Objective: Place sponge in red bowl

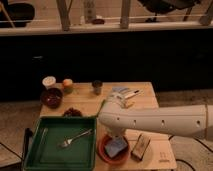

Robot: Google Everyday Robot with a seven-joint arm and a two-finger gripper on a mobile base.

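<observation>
The red bowl (103, 151) stands near the front edge of the wooden table (160, 150), just right of the green tray. The light-blue sponge (116, 146) lies inside it. My white arm (155, 121) reaches in from the right. Its gripper (114, 135) hangs down just above the back rim of the bowl, close over the sponge and mostly hidden by the arm.
A green tray (45, 150) holding a fork (76, 138) sits at the front left. A dark maroon bowl (51, 96), white cup (48, 81), orange fruit (67, 85) and dark cup (97, 87) stand at the back. A small packet (140, 146) lies right of the red bowl.
</observation>
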